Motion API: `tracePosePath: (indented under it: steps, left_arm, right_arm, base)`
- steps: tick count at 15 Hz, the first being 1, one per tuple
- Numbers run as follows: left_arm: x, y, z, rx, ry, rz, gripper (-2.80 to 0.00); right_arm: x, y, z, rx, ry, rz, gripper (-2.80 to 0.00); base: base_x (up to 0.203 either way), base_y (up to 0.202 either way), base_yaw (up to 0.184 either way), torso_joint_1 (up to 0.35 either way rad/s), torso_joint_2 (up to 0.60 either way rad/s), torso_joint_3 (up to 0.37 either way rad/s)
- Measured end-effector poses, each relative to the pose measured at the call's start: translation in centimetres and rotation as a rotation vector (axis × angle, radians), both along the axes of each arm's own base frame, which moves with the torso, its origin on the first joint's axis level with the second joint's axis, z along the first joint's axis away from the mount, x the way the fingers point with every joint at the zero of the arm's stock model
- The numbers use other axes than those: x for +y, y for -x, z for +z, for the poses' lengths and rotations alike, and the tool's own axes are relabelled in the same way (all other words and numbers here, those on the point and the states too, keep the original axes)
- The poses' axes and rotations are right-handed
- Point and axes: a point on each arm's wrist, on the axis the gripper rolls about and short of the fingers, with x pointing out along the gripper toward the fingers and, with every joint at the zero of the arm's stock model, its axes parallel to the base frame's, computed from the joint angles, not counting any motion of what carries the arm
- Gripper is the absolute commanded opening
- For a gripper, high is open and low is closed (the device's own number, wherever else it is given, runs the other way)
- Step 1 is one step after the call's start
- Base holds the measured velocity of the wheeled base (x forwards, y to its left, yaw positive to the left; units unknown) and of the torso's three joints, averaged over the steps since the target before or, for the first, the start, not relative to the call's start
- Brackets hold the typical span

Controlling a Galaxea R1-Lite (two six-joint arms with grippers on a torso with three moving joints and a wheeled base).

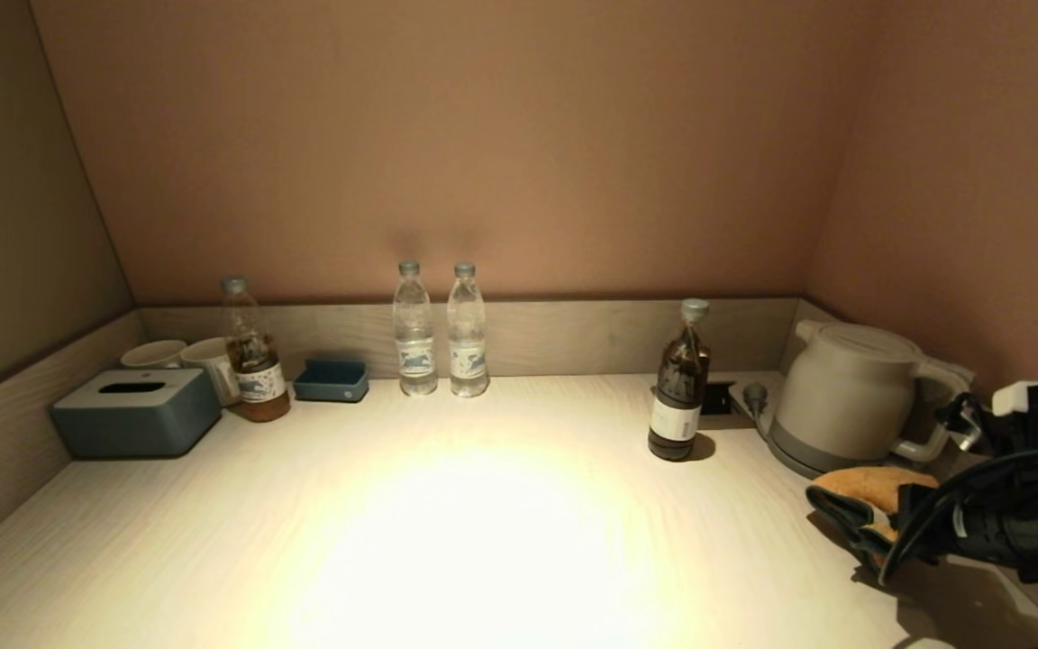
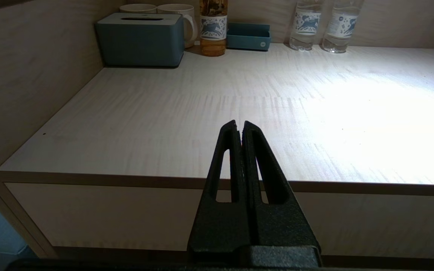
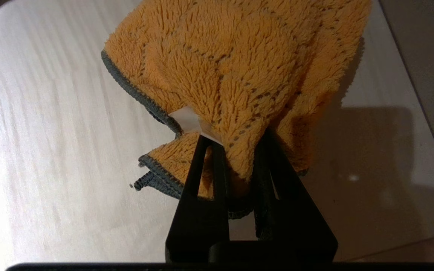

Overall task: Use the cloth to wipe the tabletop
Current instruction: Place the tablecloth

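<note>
Bunching cloth (image 3: 239,71) between right gripper (image 3: 236,143) fingers

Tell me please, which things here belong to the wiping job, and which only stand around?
Belong to the job:
- cloth, pinched in the right gripper, beside the kettle
- tabletop

Only standing around:
- kettle
- two water bottles
- two tea bottles
- tissue box
- two mugs
- small blue tray
- left gripper, shut, parked off the front edge
</note>
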Motion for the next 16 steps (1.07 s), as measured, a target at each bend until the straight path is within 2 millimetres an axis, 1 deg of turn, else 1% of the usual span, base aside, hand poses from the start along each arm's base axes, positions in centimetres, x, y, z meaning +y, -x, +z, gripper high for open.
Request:
tracePosePath:
  steps: [3,6,13,16]
  left_arm:
    - [0.0,0.0,0.0,0.0,0.0,0.0,-2.8]
    - [0.0,0.0,0.0,0.001,0.0,0.0,-2.8]
    - [0.0,0.0,0.0,0.001,0.0,0.0,-2.8]
    - [0.0,0.0,0.0,0.001,0.0,0.0,-2.8]
  right_arm:
    - [-0.5,-1.5,-0.4,-0.021,-0.018,-0.03,-2.8]
    - [-0.8,-2.0,-0.9,-0.01,-0.035,-0.049,-2.8]
    - [-0.5,-1.4,-1.4,0.014,-0.044,-0.047,-2.8]
    - [-0.2,-0.6,-1.7,0.028,-0.049,-0.04,-2.8]
  base:
    - [0.0,0.0,0.0,0.0,0.0,0.0]
    - [0.0,0.0,0.0,0.0,0.0,0.0]
    - [0.0,0.0,0.0,0.0,0.0,0.0]
    - [0.0,0.0,0.0,0.0,0.0,0.0]
